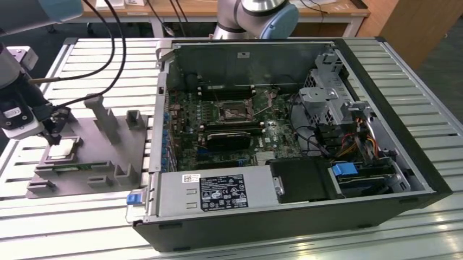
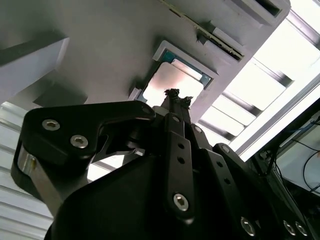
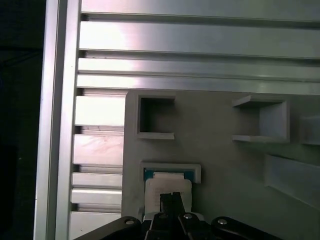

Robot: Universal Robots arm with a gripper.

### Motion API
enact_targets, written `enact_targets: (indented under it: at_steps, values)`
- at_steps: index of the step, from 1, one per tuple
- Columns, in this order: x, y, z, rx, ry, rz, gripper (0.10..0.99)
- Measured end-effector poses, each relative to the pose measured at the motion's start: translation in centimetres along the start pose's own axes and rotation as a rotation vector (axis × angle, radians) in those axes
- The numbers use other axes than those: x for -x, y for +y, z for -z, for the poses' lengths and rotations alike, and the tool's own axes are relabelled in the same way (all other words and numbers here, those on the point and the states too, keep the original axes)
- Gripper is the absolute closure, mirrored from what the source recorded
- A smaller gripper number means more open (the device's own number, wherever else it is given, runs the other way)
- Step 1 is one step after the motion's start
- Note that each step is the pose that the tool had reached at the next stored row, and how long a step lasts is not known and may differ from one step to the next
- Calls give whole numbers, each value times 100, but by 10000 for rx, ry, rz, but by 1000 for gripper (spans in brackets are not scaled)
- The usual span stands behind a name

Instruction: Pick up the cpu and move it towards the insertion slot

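The black metal pincer (image 2: 175, 96) hangs over the cpu (image 2: 170, 82), a small flat square chip with a pale silvery top. Its fingers are drawn narrow, tips together with nothing gripped between them. Whether the tips touch the chip cannot be told.

The cpu lies flat in a shallow square recess with a grey edge. That nest likely keeps it square and level for the approach from above seen in both wrist views. The recess belongs to a grey moulded holder plate (image 1: 94, 149), which rests on the slatted aluminium surface (image 1: 94, 59) at the exterior view's left.

A narrow green memory stick (image 1: 69, 167) lies in the same plate, just beside the chip. Grey upright posts (image 1: 97, 111) rise from the plate on the side toward the computer.

Farther off stands the open black computer case (image 1: 289, 227). Its metal side rim lies between the plate and the board inside. The insertion slot (image 1: 233, 111), a square silvery frame around a dark centre, sits well apart from the chip, deep in the board. A larger black rectangular block (image 1: 227, 140) lies near it, and black cables (image 1: 108, 49) trail behind the arm.
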State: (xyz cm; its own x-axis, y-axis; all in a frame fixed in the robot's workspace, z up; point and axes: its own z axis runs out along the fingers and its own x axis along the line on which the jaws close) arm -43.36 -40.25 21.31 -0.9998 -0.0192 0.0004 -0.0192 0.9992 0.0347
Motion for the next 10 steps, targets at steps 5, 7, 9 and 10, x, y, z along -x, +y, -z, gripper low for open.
enact_targets:
  at_steps: [5, 7, 9, 10]
  values:
    - [-6, -24, -62, -1, 2, -1, 984]
    - [-7, -44, -75, -1, 2, -1, 984]
    - [-8, -62, -87, 0, 1, -1, 984]
    - [-8, -64, -90, 0, 0, -1, 984]
